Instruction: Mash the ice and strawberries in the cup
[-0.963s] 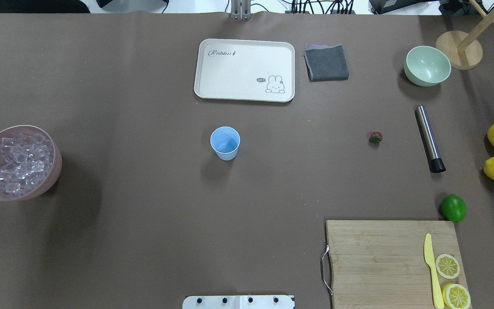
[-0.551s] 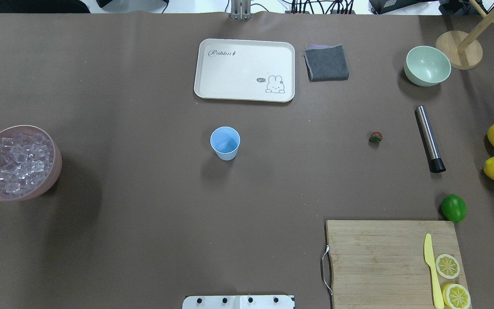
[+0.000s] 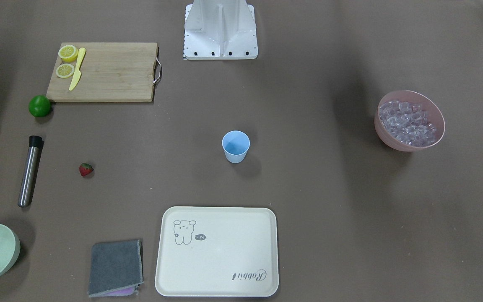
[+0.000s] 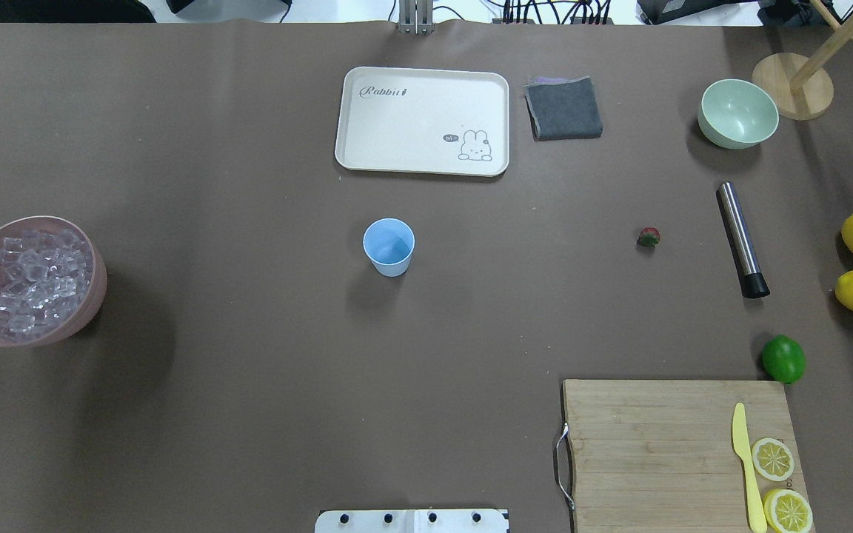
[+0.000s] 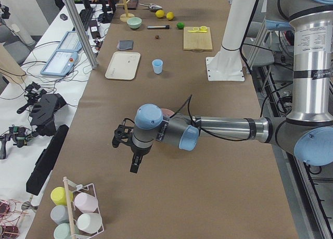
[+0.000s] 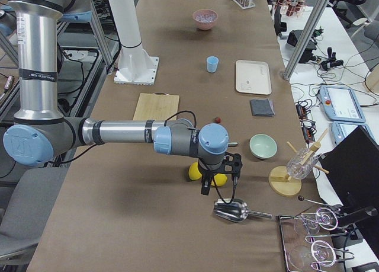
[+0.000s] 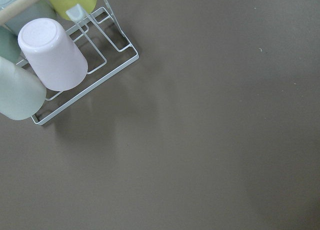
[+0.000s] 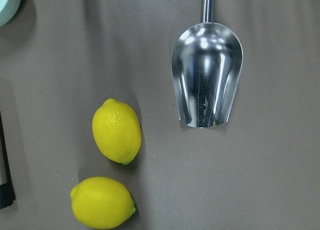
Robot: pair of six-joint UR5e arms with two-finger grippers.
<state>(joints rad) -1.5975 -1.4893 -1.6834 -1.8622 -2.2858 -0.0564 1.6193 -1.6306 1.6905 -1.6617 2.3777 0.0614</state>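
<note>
The light-blue cup stands upright near the table's middle and looks empty. One small red strawberry lies on the table to its right in the overhead view. The ice fills a pink bowl at the left edge. My left gripper hangs beyond the pink bowl, toward a rack of cups; it is open. My right gripper hovers over two lemons near a metal scoop, far from the cup; it is open too.
A steel muddler lies right of the strawberry. A cream tray, a grey cloth and a pale green bowl line the far side. A lime sits by the cutting board. A scoop lies by the lemons.
</note>
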